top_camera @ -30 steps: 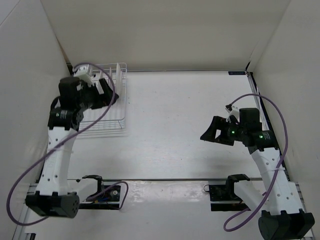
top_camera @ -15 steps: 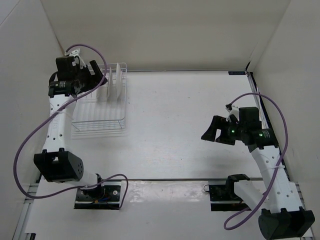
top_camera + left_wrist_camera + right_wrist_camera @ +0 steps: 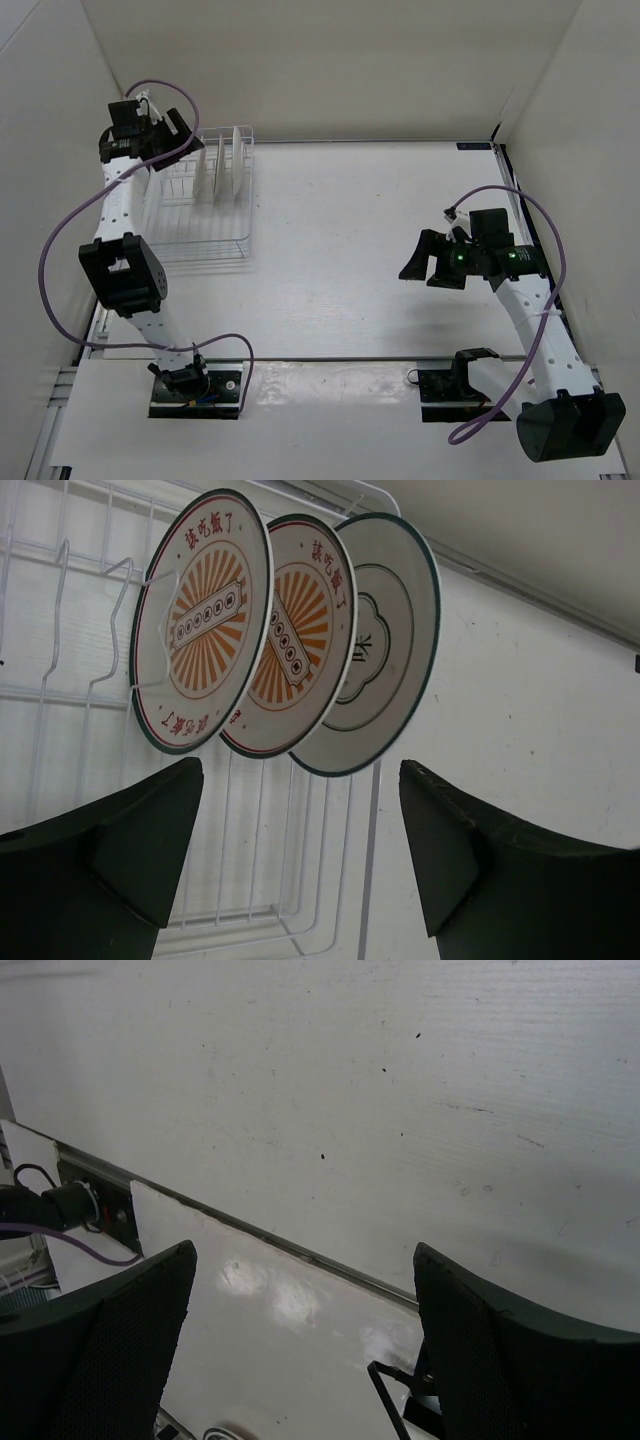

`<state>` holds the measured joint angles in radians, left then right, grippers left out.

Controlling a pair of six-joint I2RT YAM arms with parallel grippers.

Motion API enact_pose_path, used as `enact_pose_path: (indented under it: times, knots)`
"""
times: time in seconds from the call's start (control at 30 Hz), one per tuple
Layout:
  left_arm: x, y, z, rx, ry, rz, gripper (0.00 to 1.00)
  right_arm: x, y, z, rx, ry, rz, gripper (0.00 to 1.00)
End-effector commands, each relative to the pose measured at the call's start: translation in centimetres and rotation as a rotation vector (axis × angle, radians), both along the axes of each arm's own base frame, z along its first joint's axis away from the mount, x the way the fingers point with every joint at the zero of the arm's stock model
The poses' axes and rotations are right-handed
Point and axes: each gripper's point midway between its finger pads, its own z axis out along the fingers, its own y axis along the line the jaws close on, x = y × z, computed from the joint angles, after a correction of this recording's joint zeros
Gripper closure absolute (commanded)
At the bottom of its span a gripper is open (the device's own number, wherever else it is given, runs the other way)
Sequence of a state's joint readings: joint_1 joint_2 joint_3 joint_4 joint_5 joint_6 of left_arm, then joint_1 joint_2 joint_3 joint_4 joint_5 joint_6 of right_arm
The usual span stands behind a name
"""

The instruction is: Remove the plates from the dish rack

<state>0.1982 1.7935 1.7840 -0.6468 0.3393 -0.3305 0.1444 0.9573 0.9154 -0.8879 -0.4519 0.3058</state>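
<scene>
A white, lightly scuffed desk top (image 3: 340, 220) is filling the scene, and plain white panel walls (image 3: 330, 60) are closing it in along the far, left and right edges. A white wire rectangular dish rack (image 3: 200, 225) is sitting in the desk's far left corner. Three small round plates (image 3: 222, 165) are standing on edge among the tines at its far end.

In the left wrist view, a first orange-sunburst plate (image 3: 200, 620) is overlapping a second orange-sunburst plate (image 3: 300, 650). A pale grey-white plate with a dark rim (image 3: 385, 650) is leaning behind them, on the side facing the middle of the desk.

The left gripper (image 3: 185, 140) is hovering over the rack's far left corner. Its jaws are spread wide and gripping nothing, and the plates are standing just ahead of its black fingers (image 3: 120, 850) without touching them.

The right gripper (image 3: 425, 262) is hanging near the desk's right edge over bare surface. Its jaws are also gaping wide and empty, well apart from the rack.
</scene>
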Motion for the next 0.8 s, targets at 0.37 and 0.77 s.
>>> enact_pose_path:
  times: [0.37,0.77]
  knots:
    - [4.5,0.3,-3.6,0.206,0.002,-0.056,0.13,0.3,0.4,1.7,0.020,-0.079,0.048,0.10]
    - [6.6,1.6,-6.9,0.492,-0.022,-0.065,0.32,-0.1,0.6,1.7,0.030,-0.077,0.070,0.10]
